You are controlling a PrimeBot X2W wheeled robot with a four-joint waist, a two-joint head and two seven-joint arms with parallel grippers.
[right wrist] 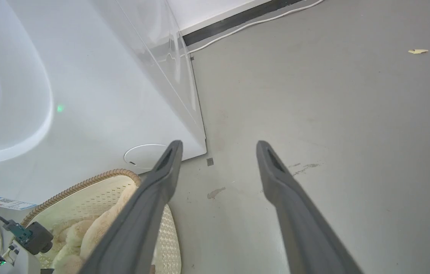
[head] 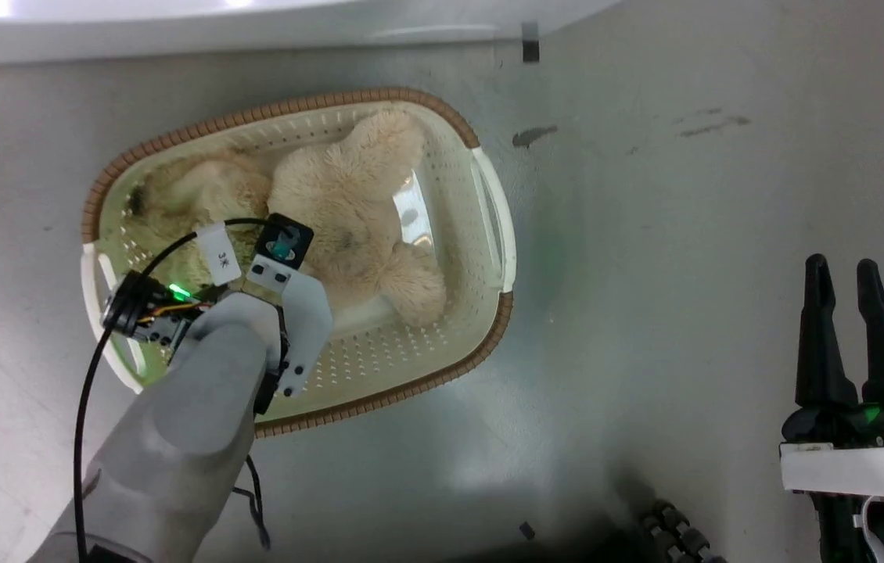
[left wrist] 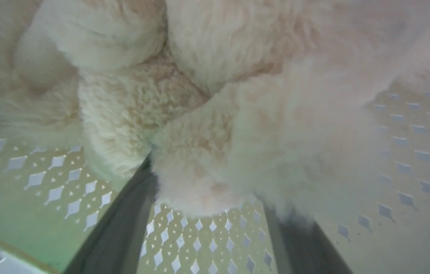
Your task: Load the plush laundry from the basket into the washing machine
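Left pincer, spread inside the basket, straddles one shaggy limb of the plush laundry lying just ahead of its tips, so closing there risks pinching only loose fur (or a single paw), which could slip out on the lift.

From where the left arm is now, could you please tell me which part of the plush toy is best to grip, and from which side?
I would grip the rounded limb of the plush toy, coming down from above into the basket. It bulges free over the basket floor, and the open left end effector straddles it, a finger on each side.
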